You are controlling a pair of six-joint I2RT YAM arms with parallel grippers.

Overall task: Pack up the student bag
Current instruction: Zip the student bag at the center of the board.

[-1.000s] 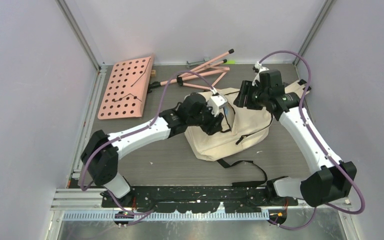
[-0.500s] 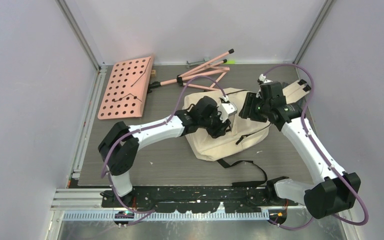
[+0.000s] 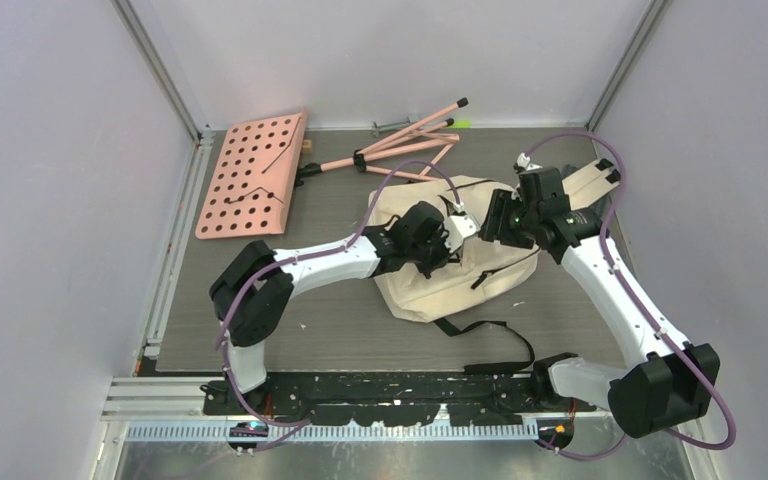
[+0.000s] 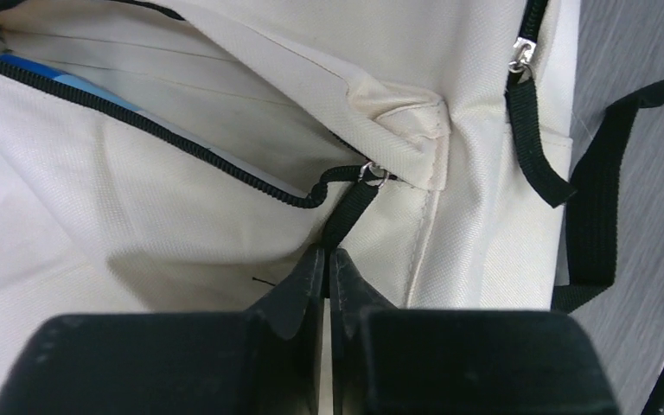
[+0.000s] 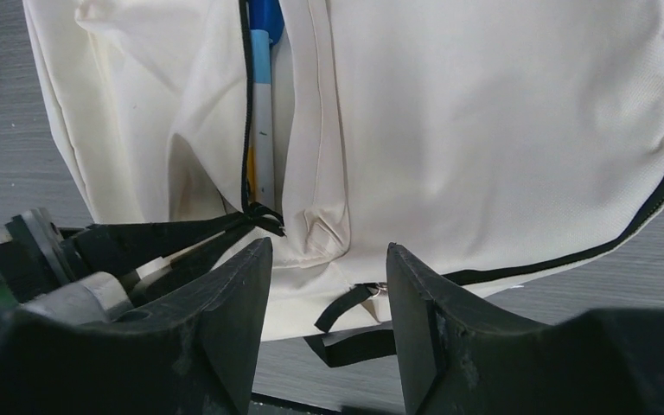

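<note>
Left gripper (image 4: 327, 258) pinches a zipper pull (image 4: 350, 206) on the bag (image 3: 428, 292).
The bag lies on the table (image 3: 340, 340), mid-depth and slightly right, partly unzipped. The left fingers are pressed together on the black pull. The right gripper (image 5: 328, 251) hangs over the bag's right side, fingers spread, holding nothing.

walls (image 3: 50, 200): plain pale lilac | table (image 3: 360, 335): dark grey woodgrain | corner posts (image 3: 156, 65): aluminium

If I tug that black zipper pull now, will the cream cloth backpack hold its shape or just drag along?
Likely floppy: the cream cloth backpack lies creased and slumped. It will probably bunch toward the left pincer, shut on the black webbing zipper pull, unless pinned.
</note>
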